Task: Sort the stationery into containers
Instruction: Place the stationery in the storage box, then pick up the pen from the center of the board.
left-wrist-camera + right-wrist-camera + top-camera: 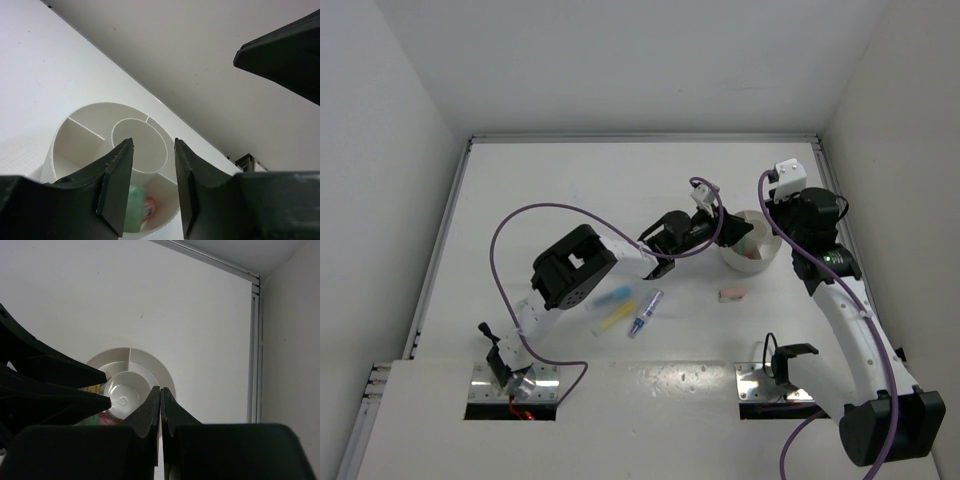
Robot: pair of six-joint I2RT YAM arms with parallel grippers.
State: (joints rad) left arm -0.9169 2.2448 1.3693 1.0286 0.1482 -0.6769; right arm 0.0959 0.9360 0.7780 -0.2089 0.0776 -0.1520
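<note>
- White table (570,190), white walls (400,100); bowl (752,264) at right.
- Left gripper (154,145) half open, empty, above bowl; right gripper (160,390) pressed closed, empty.
- Pens (645,312) likely light, stiff, slick: pinch mid-barrel.

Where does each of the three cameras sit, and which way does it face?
Top external: above and behind the bases, facing down on the table, left arm and right arm in view.
Left wrist: on the left arm, looking past its open left tool into the white bowl.
Right wrist: on the right arm, looking past its shut right tool at the bowl.
Shared: both wrist views show the bowl and the other arm's tool.
</note>
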